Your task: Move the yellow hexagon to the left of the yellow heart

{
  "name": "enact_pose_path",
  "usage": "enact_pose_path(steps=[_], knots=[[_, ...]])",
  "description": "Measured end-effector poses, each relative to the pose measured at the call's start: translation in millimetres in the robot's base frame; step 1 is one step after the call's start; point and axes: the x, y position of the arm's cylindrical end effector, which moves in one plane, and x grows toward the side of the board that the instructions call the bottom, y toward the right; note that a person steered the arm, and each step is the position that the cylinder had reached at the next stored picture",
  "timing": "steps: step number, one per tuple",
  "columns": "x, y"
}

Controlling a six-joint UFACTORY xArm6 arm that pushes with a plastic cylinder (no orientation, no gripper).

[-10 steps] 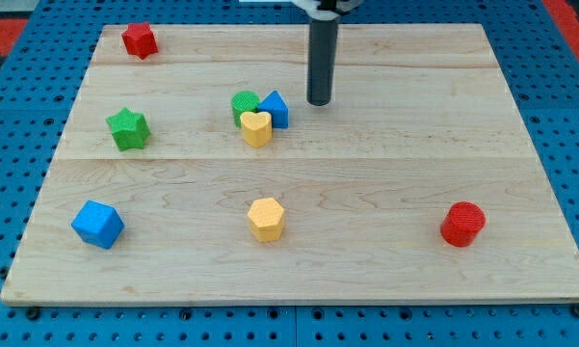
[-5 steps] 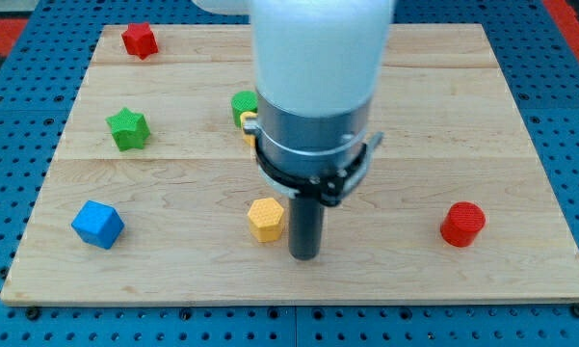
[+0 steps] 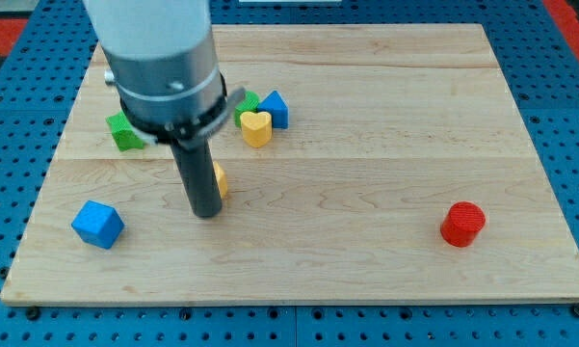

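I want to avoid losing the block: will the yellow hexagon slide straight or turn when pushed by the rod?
The yellow hexagon looks low and flat-based, so it probably slides, not tips. Its angled faces may let it rotate off my tip, which sits against its near side. The wooden board seems smooth.

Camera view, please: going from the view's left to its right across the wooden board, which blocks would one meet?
Blue cube → green star → yellow hexagon → green cylinder → yellow heart → blue block → red cylinder.
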Motion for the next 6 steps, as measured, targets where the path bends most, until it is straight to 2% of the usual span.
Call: enact_pose_path(steps=[1,2,3,4,6], knots=[[-44,23],[-26,-10],[-58,-62],[-68,-30],[-24,-17]])
